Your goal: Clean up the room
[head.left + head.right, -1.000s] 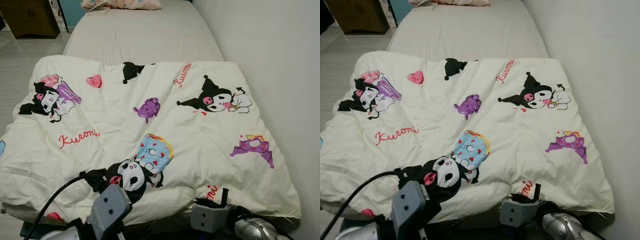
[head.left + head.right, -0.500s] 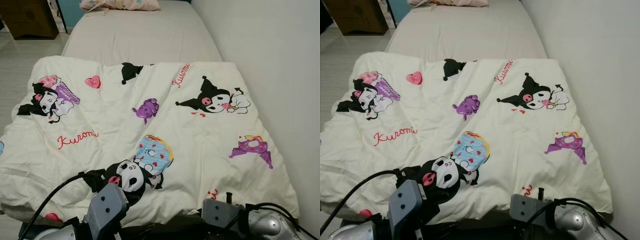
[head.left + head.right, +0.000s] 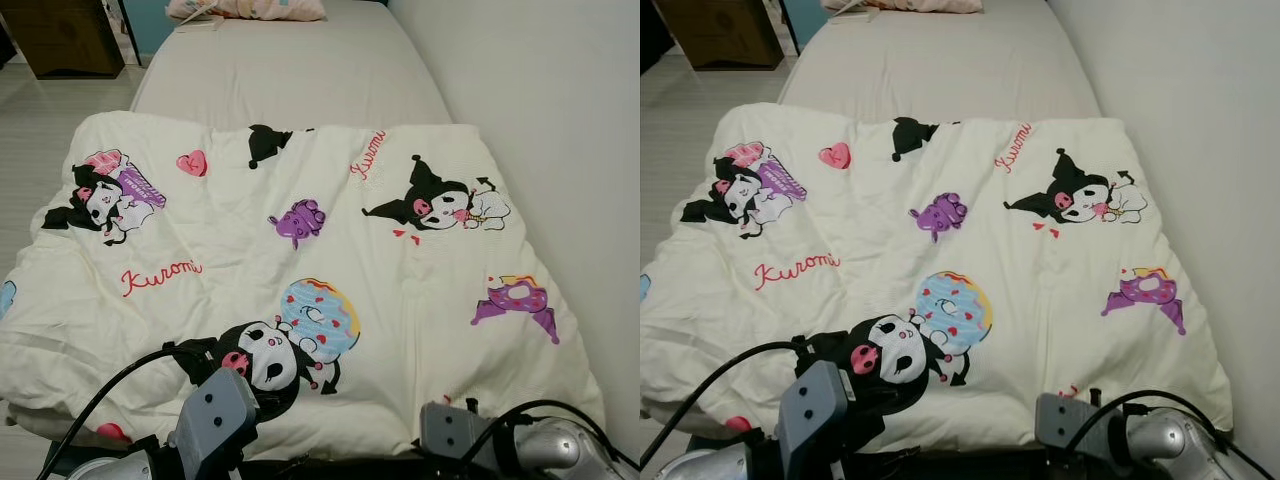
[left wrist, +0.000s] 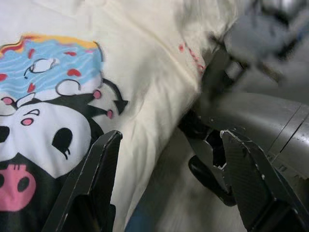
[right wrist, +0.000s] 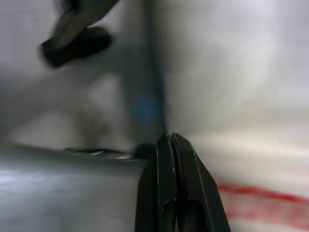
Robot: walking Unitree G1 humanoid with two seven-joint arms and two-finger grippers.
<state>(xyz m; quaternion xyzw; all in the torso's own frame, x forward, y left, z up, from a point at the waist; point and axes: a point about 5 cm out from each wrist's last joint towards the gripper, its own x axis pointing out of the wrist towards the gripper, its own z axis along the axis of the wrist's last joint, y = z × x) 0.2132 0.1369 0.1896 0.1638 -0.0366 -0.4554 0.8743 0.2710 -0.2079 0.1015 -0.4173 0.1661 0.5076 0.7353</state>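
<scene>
I am mid bed-making: the quilt (image 3: 300, 270) lies spread over the foot half of the mattress (image 3: 290, 70). My left gripper (image 4: 169, 183) gapes empty at the quilt's near hem; my right gripper (image 5: 179, 193) seems pressed closed, holding nothing I can discern. Since a second ago the right arm has stayed near the hem. Next I must regrip the hem.

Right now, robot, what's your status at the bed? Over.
Left gripper open at quilt near edge. Right gripper shut, low by same edge. Quilt spread across bed, pillow at far end. Nothing in the way.
</scene>
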